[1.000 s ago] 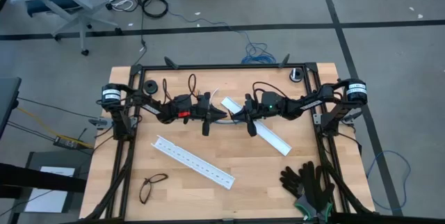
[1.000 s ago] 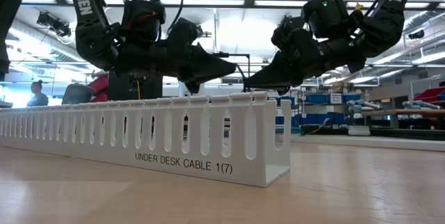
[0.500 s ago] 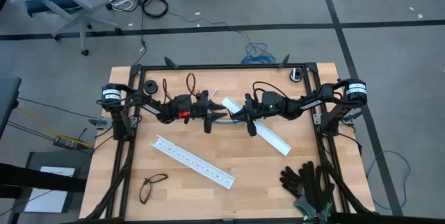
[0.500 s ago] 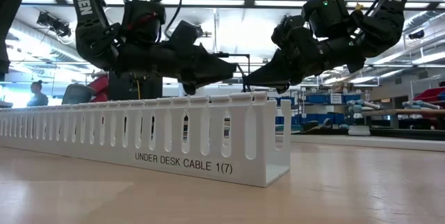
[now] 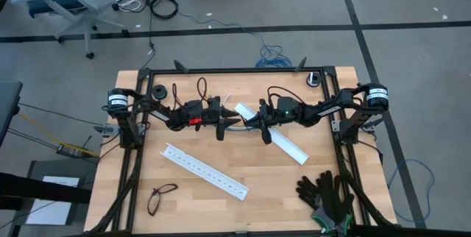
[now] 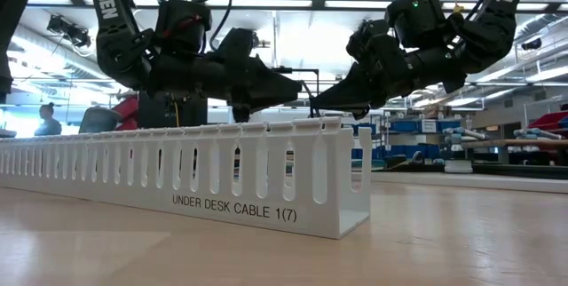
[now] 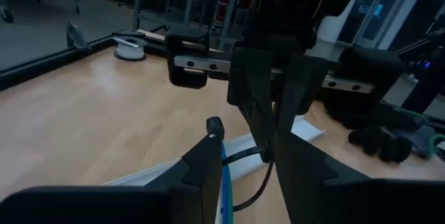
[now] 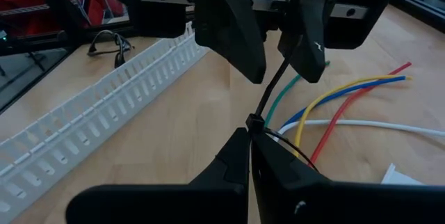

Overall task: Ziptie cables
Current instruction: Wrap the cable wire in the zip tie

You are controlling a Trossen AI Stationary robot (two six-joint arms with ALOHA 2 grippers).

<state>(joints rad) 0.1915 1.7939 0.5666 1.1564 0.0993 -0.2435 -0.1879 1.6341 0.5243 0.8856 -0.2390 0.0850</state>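
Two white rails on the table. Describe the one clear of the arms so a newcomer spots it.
On the wooden table, seen from above, find the eyeglasses near its lower left corner. The white perforated rail lies slantwise beside them with nothing over it; the other rail is partly covered by the right arm.

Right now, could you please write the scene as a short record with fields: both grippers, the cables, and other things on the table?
left gripper: raised over the table's middle, tip to tip with the right gripper, fingers slightly apart around a thin black zip tie
right gripper: shut on the zip tie's other end
cables: coloured wires fanned out on the table below the grippers
white rails: one lying diagonally near the front, one under the right arm
other items: glasses, black gloves
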